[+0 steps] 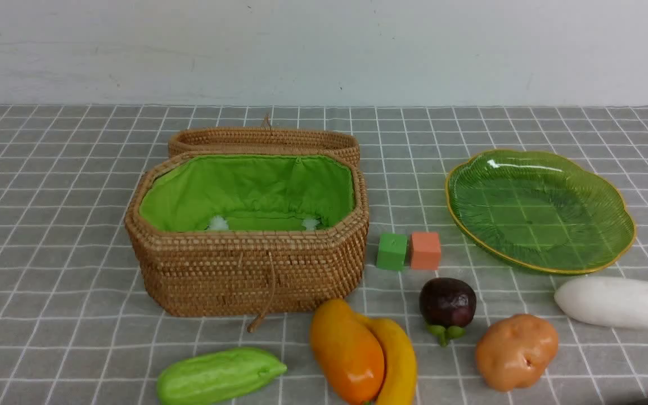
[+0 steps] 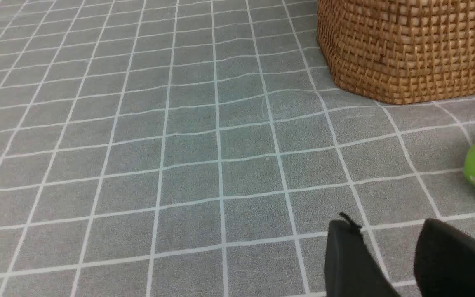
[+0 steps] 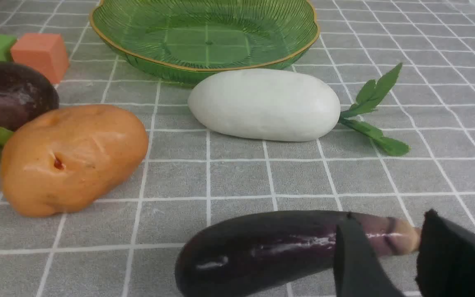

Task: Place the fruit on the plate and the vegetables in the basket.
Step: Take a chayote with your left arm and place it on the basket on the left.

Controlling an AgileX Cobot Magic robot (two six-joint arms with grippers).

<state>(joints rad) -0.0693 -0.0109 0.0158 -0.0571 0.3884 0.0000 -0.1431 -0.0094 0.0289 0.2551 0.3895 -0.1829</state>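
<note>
Dark purple eggplant [image 3: 270, 243] lies crosswise just ahead of the right gripper [image 3: 388, 222], its stem end showing between the parted, empty jaws. A grip nearer the thicker middle looks safer before the carry to the basket [image 1: 245, 270], well off to the gripper's left.

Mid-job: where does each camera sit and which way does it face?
Front: between the arms, facing forward: brown woven rattan basket, green glass leaf-shaped plate; no arm clearly shows.
Left wrist: on left arm, facing basket's corner; left gripper, jaws apart.
Right wrist: on right arm, facing plate; right gripper, jaws apart.
Shared: plate, front and right wrist.
</note>
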